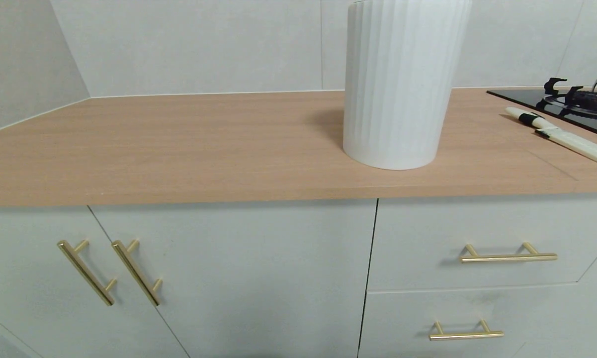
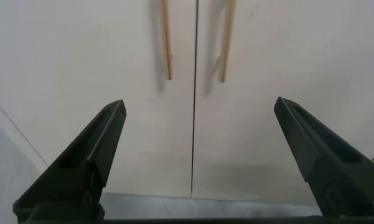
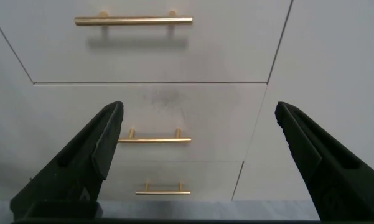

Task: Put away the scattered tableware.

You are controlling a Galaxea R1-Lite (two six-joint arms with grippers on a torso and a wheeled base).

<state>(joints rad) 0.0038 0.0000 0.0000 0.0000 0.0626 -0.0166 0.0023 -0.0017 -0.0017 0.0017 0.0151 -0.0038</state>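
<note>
Matt ribbed white cylindrical container (image 1: pixel 397 84); smooth wood-grain brown countertop (image 1: pixel 179 144); matt white cabinet fronts (image 1: pixel 258 268); shiny gold metal bar handles (image 1: pixel 508 256); glossy black hob (image 1: pixel 522 95), far right.

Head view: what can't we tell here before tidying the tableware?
White ribbed container: top cut by head view's upper edge; contents unknown.
White utensil: far end runs off the right edge.
Hob: cut off at right edge.
Cabinet doors and drawers: shut, insides hidden.

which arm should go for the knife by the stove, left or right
Right, probably. The knife lies far right on the counter beside the stove, and the right gripper, open, faces the drawers under that side. The left gripper faces the double doors further left.
</note>
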